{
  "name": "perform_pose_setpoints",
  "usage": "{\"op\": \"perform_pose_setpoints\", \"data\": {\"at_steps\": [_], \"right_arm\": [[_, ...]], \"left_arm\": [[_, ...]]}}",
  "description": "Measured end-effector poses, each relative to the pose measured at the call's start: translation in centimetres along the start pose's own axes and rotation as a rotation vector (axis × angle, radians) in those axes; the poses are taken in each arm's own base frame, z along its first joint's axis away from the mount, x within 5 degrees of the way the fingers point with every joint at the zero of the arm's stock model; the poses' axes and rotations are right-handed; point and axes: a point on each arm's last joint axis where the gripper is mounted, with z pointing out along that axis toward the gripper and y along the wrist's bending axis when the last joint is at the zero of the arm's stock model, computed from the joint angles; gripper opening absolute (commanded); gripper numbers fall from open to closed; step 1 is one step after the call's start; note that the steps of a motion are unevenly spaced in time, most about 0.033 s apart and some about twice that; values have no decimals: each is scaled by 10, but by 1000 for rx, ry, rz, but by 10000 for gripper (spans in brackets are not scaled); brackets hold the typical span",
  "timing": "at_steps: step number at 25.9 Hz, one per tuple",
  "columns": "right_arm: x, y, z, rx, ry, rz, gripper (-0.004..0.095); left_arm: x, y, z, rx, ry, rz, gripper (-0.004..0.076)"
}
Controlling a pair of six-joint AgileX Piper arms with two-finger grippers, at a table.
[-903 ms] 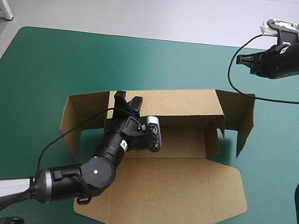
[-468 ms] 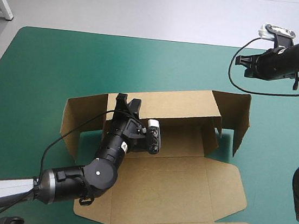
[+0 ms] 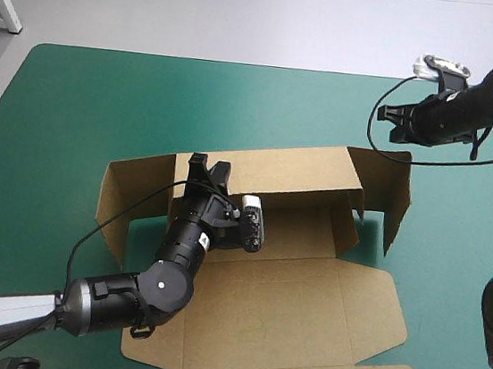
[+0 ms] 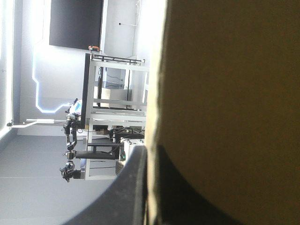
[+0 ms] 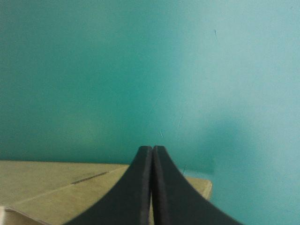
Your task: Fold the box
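Box [image 3: 285, 306], brown — centred on teal-green cover [image 3: 76, 110], rear wall raised; left gripper [image 3: 210, 165] apparently clamped on that wall's top edge. Right gripper [image 3: 384, 112] — fingers together, raised beyond the box's far right corner.

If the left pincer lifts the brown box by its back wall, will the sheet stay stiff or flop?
Probably stiff per panel yet hinging at creases: the box has its back wall standing while its lid lies flat. Thin board, so likely light, sliding on the teal-green cover. The unheld right end flap may swing; only the left pincer grips.
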Motion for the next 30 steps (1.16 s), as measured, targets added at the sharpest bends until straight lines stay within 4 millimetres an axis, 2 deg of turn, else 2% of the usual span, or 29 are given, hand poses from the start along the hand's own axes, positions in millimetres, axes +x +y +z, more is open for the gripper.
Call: {"op": "perform_pose_setpoints", "data": {"at_steps": [4, 13, 17, 22, 23, 30], "right_arm": [[16, -4, 11, -6, 65, -2, -19], [56, 5, -6, -49, 102, -70, -19], [67, 12, -9, -107, 74, -108, -18], [80, 12, 1, -168, 94, -147, -18], [87, 11, 6, -185, 90, -162, -18], [123, 10, 2, -167, -63, -349, -18]], "left_arm": [[0, 0, 0, 1, -1, -3, -10], [0, 0, 0, 2, -3, -4, -10], [0, 0, 0, 2, -3, -4, -10], [0, 0, 0, 2, -3, -4, -10], [0, 0, 0, 1, -1, -4, -10], [0, 0, 0, 0, -1, -4, -10]]}}
